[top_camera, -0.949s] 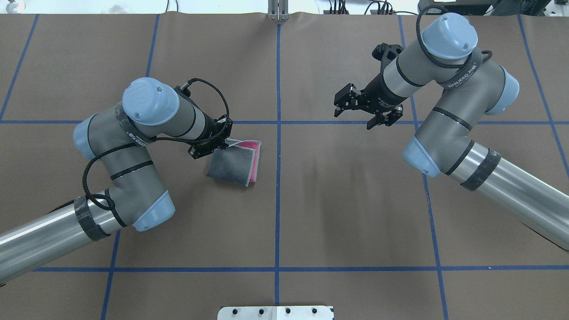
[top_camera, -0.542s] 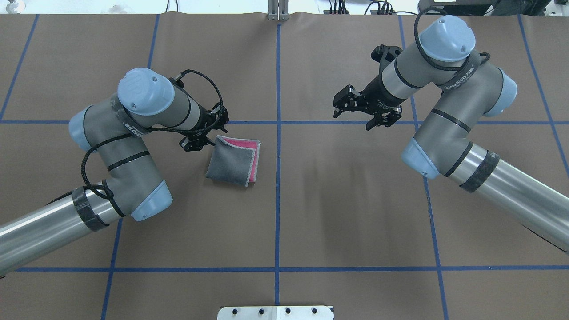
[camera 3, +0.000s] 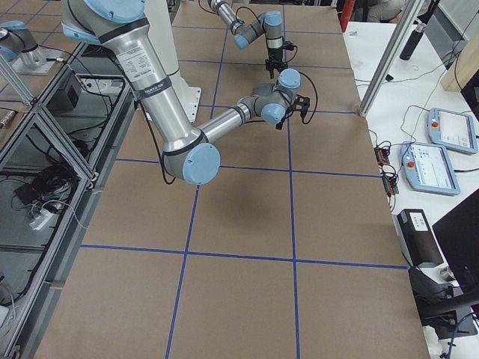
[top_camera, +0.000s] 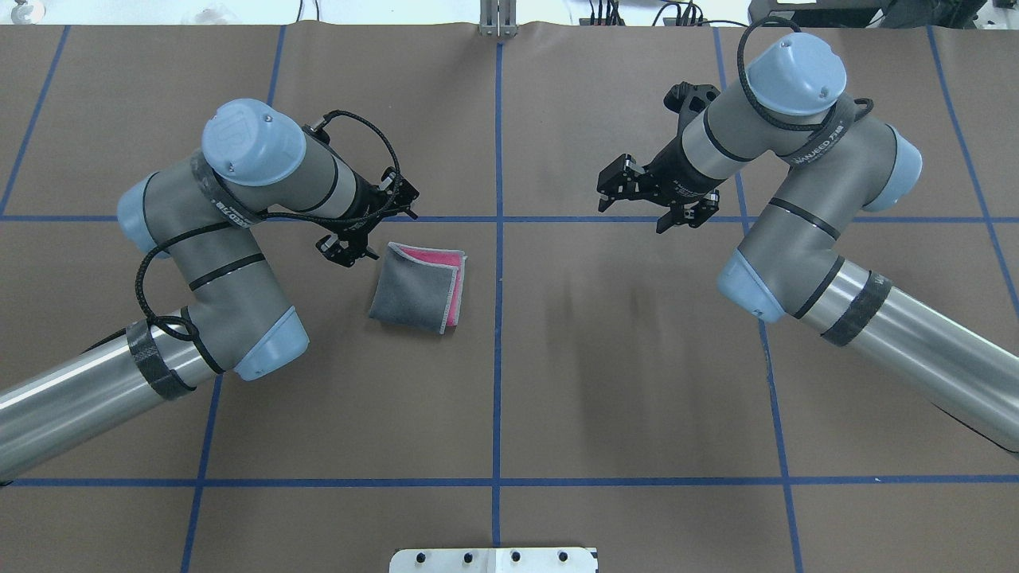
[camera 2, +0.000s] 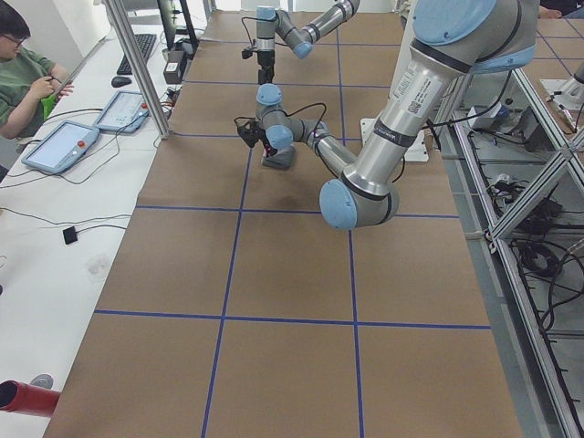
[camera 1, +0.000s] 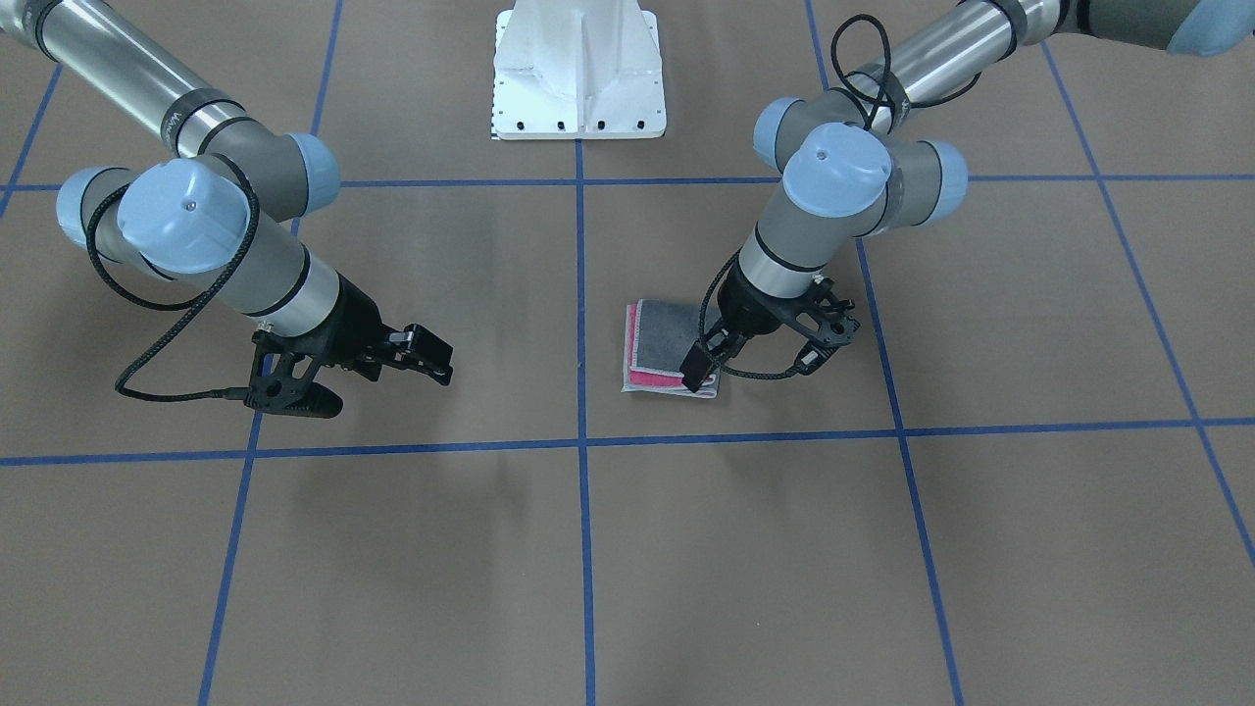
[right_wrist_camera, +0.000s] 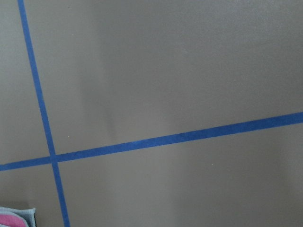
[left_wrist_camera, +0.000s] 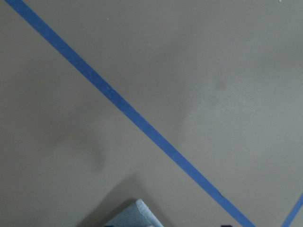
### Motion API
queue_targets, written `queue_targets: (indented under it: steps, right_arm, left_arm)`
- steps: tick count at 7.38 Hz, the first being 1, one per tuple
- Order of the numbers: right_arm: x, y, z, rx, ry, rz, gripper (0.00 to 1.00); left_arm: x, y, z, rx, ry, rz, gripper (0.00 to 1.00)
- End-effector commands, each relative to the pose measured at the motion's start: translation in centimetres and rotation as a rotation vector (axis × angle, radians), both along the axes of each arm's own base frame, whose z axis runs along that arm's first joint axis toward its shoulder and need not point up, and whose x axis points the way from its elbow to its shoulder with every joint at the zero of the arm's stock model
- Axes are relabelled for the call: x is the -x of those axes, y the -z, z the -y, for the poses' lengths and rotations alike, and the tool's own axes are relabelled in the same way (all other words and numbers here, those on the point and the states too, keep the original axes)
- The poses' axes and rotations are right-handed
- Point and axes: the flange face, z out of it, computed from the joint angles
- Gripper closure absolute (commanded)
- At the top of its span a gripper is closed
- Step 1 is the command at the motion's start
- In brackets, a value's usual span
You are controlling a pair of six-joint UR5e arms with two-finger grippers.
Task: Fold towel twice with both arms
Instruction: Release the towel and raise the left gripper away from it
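lying folded grey side up, towel point(top_camera: 414, 288) just beside left gripper point(top_camera: 350, 250), jaws spread, empty, right gripper point(top_camera: 634, 213) well apart, also spread

Robotics lab, silver-grey tubular robot arms point(top_camera: 231, 263), brown paper-covered table point(top_camera: 637, 382) with blue tape grid point(top_camera: 497, 358), grey teach pendants point(camera 3: 453, 129), aluminium frame posts point(camera 2: 137, 64).
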Motion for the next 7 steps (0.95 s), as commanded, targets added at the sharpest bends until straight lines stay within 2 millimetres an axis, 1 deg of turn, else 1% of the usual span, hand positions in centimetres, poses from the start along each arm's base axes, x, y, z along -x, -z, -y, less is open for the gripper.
queue_targets:
  steps: [1, 2, 4, 6, 7]
  right_arm:
    - [0.2, -0.3, 0.0, 0.002, 0.002, -0.003, 0.00]
    - [0.2, -0.2, -0.1, 0.001, 0.003, -0.002, 0.00]
    - [0.2, -0.2, -0.1, 0.001, 0.003, -0.002, 0.00]
    - [0.2, -0.3, -0.1, 0.002, 0.003, -0.003, 0.00]
    - [0.2, -0.3, -0.1, 0.002, 0.003, -0.003, 0.00]
  left_arm:
    - [-1.1, 0.5, -1.0, 0.021, -0.020, -0.014, 0.01]
    - [-1.8, 1.5, -1.3, 0.018, -0.025, -0.024, 0.01]
    - [-3.4, 2.2, -1.8, 0.014, -0.044, -0.023, 0.01]
    - [-4.9, 1.7, -0.7, 0.009, -0.044, -0.026, 0.01]
    - [-5.1, 0.8, -0.4, 0.004, -0.046, -0.023, 0.01]
